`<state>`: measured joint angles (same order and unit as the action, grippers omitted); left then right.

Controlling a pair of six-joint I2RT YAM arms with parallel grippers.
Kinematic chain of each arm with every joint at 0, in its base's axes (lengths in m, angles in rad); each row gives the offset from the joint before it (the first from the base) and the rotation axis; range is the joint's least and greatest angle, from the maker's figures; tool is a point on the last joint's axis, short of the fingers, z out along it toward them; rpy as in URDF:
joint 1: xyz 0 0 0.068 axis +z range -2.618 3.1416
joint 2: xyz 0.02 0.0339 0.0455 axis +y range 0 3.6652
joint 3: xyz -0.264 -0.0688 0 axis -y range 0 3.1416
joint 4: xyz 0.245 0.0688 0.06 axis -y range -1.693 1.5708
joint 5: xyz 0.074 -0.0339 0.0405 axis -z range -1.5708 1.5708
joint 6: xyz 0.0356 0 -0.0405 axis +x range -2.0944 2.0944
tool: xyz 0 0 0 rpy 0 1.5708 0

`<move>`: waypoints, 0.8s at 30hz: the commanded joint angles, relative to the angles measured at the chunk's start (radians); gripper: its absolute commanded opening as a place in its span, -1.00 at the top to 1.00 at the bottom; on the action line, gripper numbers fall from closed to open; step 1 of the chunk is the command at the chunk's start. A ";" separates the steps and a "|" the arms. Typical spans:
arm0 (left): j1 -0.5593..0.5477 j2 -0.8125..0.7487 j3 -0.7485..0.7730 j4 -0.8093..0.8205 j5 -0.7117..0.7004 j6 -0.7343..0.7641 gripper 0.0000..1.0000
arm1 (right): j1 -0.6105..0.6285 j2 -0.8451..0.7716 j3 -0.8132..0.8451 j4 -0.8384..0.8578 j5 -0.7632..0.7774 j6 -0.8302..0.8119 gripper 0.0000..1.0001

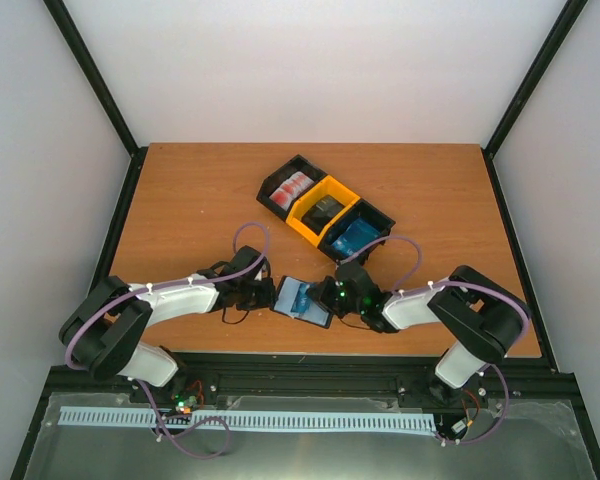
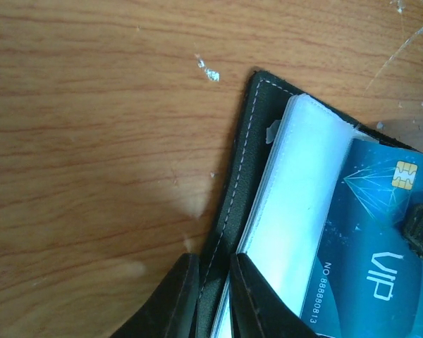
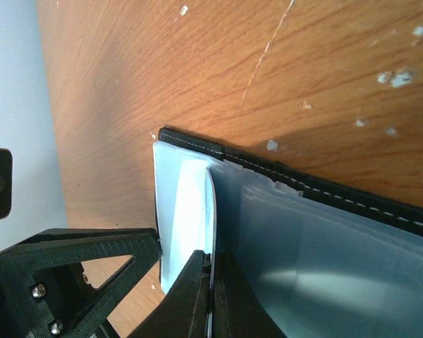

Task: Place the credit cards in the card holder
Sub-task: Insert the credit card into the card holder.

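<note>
The card holder (image 1: 298, 300) lies open near the table's front edge, black cover down and clear pockets (image 2: 303, 190) up. My left gripper (image 1: 268, 294) is shut on its black stitched left edge (image 2: 233, 204), which sits between the fingertips of the left gripper (image 2: 213, 259). A bright blue "VIP" credit card (image 2: 381, 246) lies over the pockets. My right gripper (image 1: 332, 297) is shut on this card. In the right wrist view the card shows as a thin curved edge (image 3: 213, 204) rising from the right gripper (image 3: 211, 257) beside the pockets (image 3: 324, 246).
Three joined bins stand behind the wallet: a black one with red-and-white cards (image 1: 290, 187), a yellow one with dark cards (image 1: 325, 211) and a black one with blue cards (image 1: 359, 236). The left gripper's finger (image 3: 70, 260) shows close beside the wallet in the right wrist view.
</note>
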<state>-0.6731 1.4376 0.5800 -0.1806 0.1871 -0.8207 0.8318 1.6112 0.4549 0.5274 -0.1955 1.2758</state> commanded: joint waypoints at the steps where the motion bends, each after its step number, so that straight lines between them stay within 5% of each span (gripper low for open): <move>1: 0.000 0.001 -0.014 -0.015 0.018 0.008 0.69 | 0.013 0.032 0.013 -0.042 0.041 0.034 0.94; 24: 0.000 -0.001 -0.016 0.000 0.035 0.018 0.68 | 0.035 0.189 0.080 0.094 -0.044 0.018 0.94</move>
<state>-0.6724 1.4372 0.5774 -0.1753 0.1955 -0.8204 0.8433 1.7573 0.5220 0.6411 -0.2089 1.3231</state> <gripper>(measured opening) 0.160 0.047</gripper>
